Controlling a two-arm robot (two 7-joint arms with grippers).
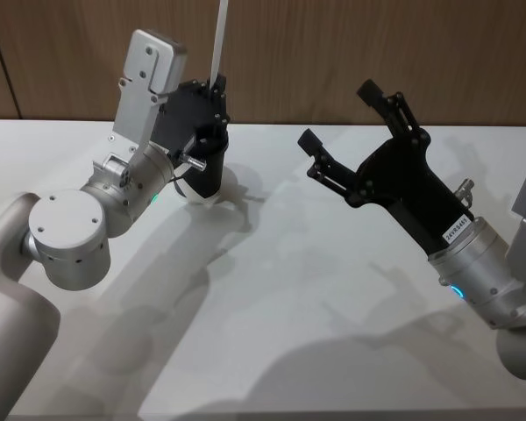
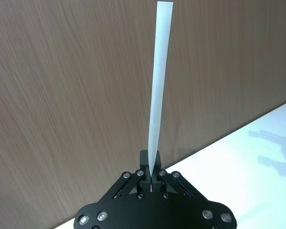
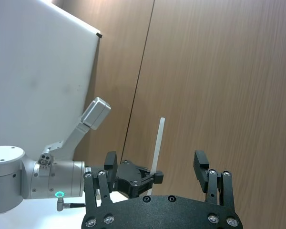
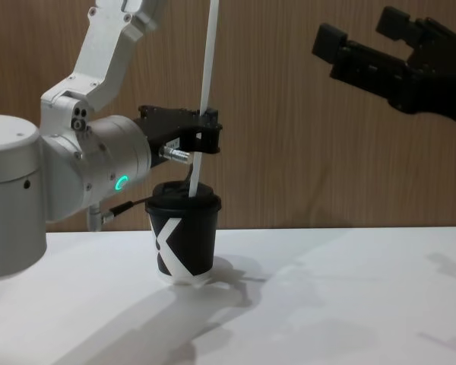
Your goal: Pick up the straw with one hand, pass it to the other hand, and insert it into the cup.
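Observation:
The straw [image 4: 206,84] stands nearly upright, with my left gripper [image 4: 205,138] shut on it partway up its length. Its lower end meets the domed lid of the black cup [image 4: 184,237], which stands on the white table directly below that gripper. The head view shows the straw [image 1: 219,44] rising above the left gripper [image 1: 216,89], with the cup [image 1: 207,180] mostly hidden behind it. From the left wrist, the straw [image 2: 159,76] juts out of the shut fingertips. My right gripper [image 1: 337,114] hangs open and holds nothing, well to the right of the cup and above the table.
The white table [image 1: 316,289] stretches across the front. A brown wood-panel wall [image 1: 351,53] runs close behind the cup.

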